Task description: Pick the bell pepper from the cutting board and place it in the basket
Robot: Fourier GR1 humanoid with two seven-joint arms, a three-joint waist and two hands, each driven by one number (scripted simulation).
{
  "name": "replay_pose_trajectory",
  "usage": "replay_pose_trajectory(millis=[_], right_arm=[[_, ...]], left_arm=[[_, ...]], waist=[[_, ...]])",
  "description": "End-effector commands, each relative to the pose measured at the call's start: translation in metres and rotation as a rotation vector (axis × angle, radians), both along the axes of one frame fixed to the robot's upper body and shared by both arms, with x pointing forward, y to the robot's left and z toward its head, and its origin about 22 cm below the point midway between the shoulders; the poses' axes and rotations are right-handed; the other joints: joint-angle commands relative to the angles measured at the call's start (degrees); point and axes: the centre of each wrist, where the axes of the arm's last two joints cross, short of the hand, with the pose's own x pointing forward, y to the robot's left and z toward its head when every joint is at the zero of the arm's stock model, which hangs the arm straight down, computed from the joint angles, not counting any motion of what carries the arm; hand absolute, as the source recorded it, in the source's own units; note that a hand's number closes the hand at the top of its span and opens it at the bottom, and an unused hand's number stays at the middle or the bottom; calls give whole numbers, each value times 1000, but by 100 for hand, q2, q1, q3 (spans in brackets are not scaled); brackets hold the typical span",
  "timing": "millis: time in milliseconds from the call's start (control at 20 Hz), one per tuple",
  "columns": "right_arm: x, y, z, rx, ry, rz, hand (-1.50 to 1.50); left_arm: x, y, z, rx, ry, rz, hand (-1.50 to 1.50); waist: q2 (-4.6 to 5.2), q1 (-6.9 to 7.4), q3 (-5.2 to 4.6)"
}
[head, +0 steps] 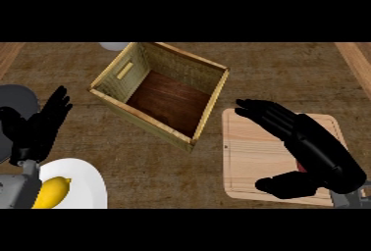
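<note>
A wooden worktop (290,73) filled the frame, with an open-topped wooden basket (210,105) set askew at upper centre and a pale cutting board (250,157) at lower right, just beside the basket's near corner. Over the board the robot's right hand (322,154) lay palm down, fingers stretched toward the upper left and thumb tucked low; only a sliver of red, likely the bell pepper (300,166), showed beneath the palm, and whether the hand had closed on it could not be told. To do the pick well, the fingers and thumb would need to wrap the pepper fully before any lift, then carry it up and left over the basket's rim and release above the dark floor inside. At the left edge the left hand (39,127) rested open, fingers up, above a white plate (83,179) bearing a lemon (52,192) at lower left.
</note>
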Motion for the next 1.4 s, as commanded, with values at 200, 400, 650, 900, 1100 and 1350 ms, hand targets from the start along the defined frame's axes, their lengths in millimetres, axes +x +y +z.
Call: replay_pose_trajectory(millis=[200,400,650,900,1100,1350], right_arm=[[-4,-19,87,-501,-146,-428,-150],[-8,-11,124,-566,-47,-485,-150],[9,-22,148,-656,179,-405,-150],[-16,-51,166,-649,252,-350,-150],[-32,-61,178,-546,295,-311,-150],[-52,-108,164,-395,225,-339,-150]], left_arm=[[-1,1,-2,5,18,-7,0],[8,1,10,7,4,-16,0],[1,-9,2,-13,12,-33,0],[-12,-8,-2,-19,20,-9,0],[-2,-5,3,-7,22,-19,0],[4,7,19,-6,4,-4,0]], waist=[[-44,-51,-27],[9,57,-3],[7,110,-5],[-22,15,12],[-11,-14,10],[21,6,28]])
